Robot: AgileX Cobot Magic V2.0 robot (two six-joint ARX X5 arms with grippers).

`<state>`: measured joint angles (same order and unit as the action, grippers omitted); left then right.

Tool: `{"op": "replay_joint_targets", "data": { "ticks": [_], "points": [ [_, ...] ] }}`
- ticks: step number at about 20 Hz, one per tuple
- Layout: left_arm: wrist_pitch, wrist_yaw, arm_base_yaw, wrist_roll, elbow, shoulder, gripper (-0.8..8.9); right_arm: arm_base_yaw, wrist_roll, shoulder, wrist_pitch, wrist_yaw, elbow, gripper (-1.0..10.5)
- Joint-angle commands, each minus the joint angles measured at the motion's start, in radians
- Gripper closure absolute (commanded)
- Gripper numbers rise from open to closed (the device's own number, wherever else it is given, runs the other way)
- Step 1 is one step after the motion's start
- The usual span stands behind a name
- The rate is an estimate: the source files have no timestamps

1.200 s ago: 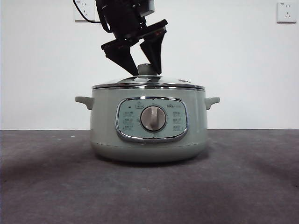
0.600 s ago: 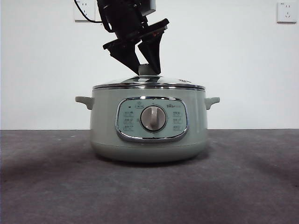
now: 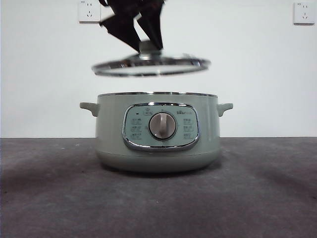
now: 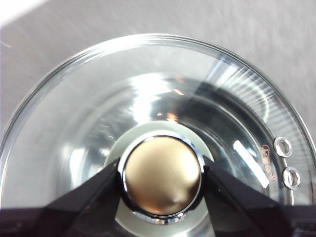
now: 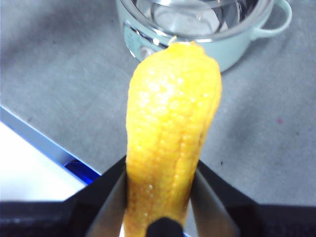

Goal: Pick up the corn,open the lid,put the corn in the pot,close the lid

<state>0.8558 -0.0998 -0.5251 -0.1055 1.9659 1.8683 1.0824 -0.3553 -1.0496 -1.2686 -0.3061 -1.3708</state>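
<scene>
From the front I see the left gripper [image 3: 144, 45] coming down from the top edge, its two black jaws clamped on the pale green knob [image 3: 146, 47] of the glass lid [image 3: 151, 66]. The lid hangs in the air above the pot [image 3: 157, 133], clear of its rim, with white wall showing in the gap between them. It sits slightly tilted, and its chrome rim looks a little blurred.

My left wrist camera confirms the grip: the left gripper [image 4: 162, 180] has one jaw pressed against each side of the knob [image 4: 162, 176], whose top looks round and brassy here inside a chrome ring. The lid's [image 4: 98, 118] glass dome spreads out around it, and two small metal-ringed holes [image 4: 287, 162] sit near its rim.

The pot stands open on the dark grey table [image 3: 54, 198], its control panel with the silver dial [image 3: 162, 125] facing me and a small handle on each side.

On the right wrist camera, the right gripper [image 5: 159, 185] is closed on the corn [image 5: 170, 133], one jaw on each side of the cob's near end, so the yellow cob points away from the camera. Beyond its tip I can make out the pot [image 5: 232, 47], apart from the corn, with a handle [image 5: 276, 22] on its right side. I cannot see this arm in the front view.
</scene>
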Motion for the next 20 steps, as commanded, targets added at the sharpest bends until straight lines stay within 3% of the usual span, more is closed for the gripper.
{"op": "replay_joint_targets", "data": {
  "ticks": [1, 5, 9, 12, 14, 17, 20],
  "points": [
    [-0.030, -0.004, 0.033, -0.011, 0.006, -0.034, 8.26, 0.003, -0.008, -0.018, 0.044, 0.000, 0.001, 9.6],
    [0.021, 0.000, 0.109, -0.011, 0.006, -0.055, 8.26, -0.011, -0.005, -0.072, 0.186, -0.001, 0.001, 9.6],
    [0.067, -0.001, 0.203, -0.012, 0.006, -0.056, 8.26, -0.100, 0.011, -0.185, 0.326, 0.007, 0.001, 9.6],
    [0.079, -0.004, 0.267, -0.012, 0.006, -0.057, 8.26, -0.227, 0.023, -0.294, 0.453, 0.133, 0.001, 9.6],
    [0.095, -0.005, 0.300, -0.022, 0.006, -0.057, 8.26, -0.300, 0.025, -0.360, 0.542, 0.173, 0.001, 9.6],
    [0.100, -0.005, 0.339, -0.034, 0.006, -0.057, 8.26, -0.370, 0.054, -0.465, 0.657, 0.248, -0.003, 9.6],
    [0.097, -0.005, 0.370, -0.037, 0.006, -0.057, 8.26, -0.404, 0.117, -0.604, 0.662, 0.296, -0.087, 9.6]
  ]
}}
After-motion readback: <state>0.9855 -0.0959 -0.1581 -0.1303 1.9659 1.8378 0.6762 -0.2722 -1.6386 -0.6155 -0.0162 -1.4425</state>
